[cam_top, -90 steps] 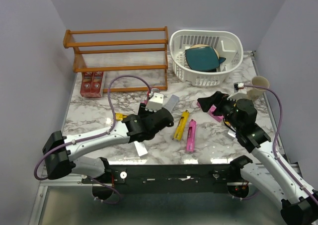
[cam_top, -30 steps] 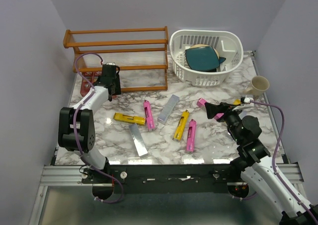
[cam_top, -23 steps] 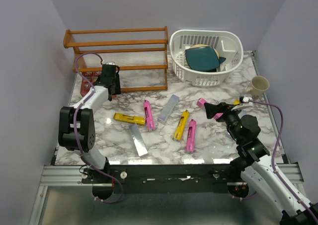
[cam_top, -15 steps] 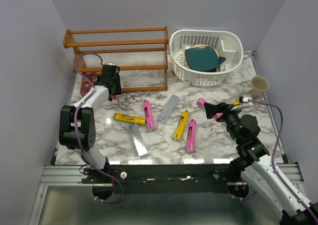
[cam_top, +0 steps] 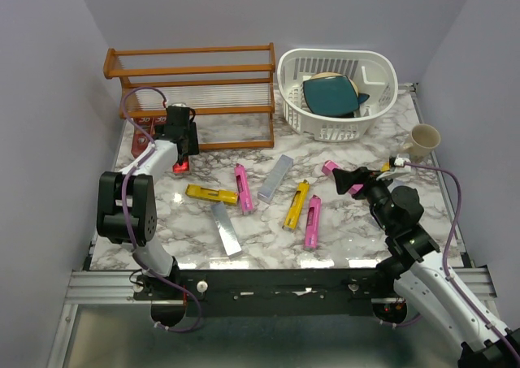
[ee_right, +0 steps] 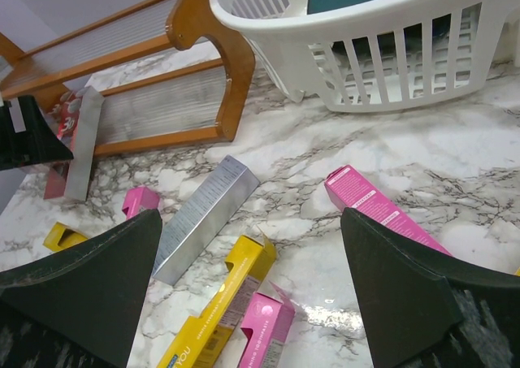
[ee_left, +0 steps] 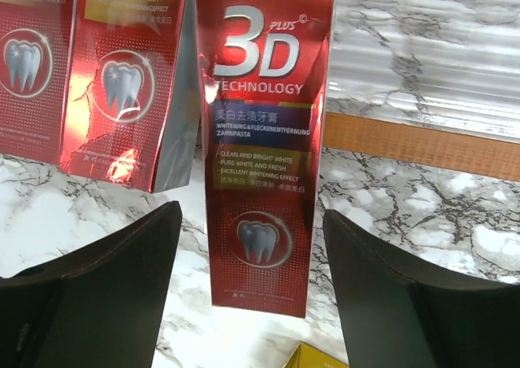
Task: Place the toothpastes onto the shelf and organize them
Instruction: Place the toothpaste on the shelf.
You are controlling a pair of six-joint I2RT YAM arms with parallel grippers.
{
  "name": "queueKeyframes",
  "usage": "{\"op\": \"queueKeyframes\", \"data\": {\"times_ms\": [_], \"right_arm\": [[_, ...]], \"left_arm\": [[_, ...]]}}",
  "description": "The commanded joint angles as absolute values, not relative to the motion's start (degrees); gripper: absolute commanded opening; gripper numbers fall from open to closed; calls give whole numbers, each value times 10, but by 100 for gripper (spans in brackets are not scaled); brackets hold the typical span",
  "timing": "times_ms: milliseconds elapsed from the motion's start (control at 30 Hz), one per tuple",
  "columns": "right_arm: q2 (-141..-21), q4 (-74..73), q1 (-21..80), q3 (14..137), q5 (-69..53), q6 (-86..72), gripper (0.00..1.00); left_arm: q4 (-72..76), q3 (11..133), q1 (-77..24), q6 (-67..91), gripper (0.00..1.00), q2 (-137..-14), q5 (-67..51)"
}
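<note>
Your left gripper point(ee_left: 252, 214) has gone to the upper left and is sitting spread around a red toothpaste point(ee_left: 264, 140) by the shelf point(cam_top: 195, 69). Your right gripper point(ee_right: 250, 215) is hanging spread, empty. Seven toothpastes point(cam_top: 275, 178) are lying loose mid-frame.

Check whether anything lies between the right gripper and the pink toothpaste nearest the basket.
Nothing visible does. The right gripper is open, and the pink toothpaste lies flat on the table just ahead of it, apart from the silver toothpaste and yellow toothpaste.
</note>
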State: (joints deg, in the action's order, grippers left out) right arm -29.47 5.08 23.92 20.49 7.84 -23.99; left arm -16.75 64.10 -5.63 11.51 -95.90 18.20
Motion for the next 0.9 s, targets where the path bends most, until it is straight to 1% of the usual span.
{"op": "queueKeyframes", "data": {"times_ms": [0, 167, 200, 300, 400, 533, 633, 767, 867], "right_arm": [[-300, 65, 238, 204, 82, -243, 100], [-307, 69, 238, 203, 80, -243, 100], [-308, 73, 237, 202, 78, -243, 100], [-313, 76, 238, 201, 73, -244, 100], [-312, 81, 237, 199, 69, -244, 100], [-304, 84, 238, 194, 69, -243, 100], [-295, 85, 238, 192, 69, -241, 100], [-287, 83, 238, 190, 70, -241, 100], [-283, 83, 238, 189, 70, -240, 100]], "left_arm": [[-170, 649, -54, 134, 83, -922, 200], [-198, 628, -61, 192, 86, -883, 207], [-196, 604, -68, 201, 91, -859, 207], [-179, 557, -85, 236, 99, -821, 228], [-132, 498, -86, 268, 99, -754, 236], [-45, 425, -87, 269, 99, -716, 230], [-19, 403, -87, 258, 99, -723, 222], [-26, 408, -87, 241, 99, -761, 220], [-32, 420, -87, 223, 99, -794, 196]]}}
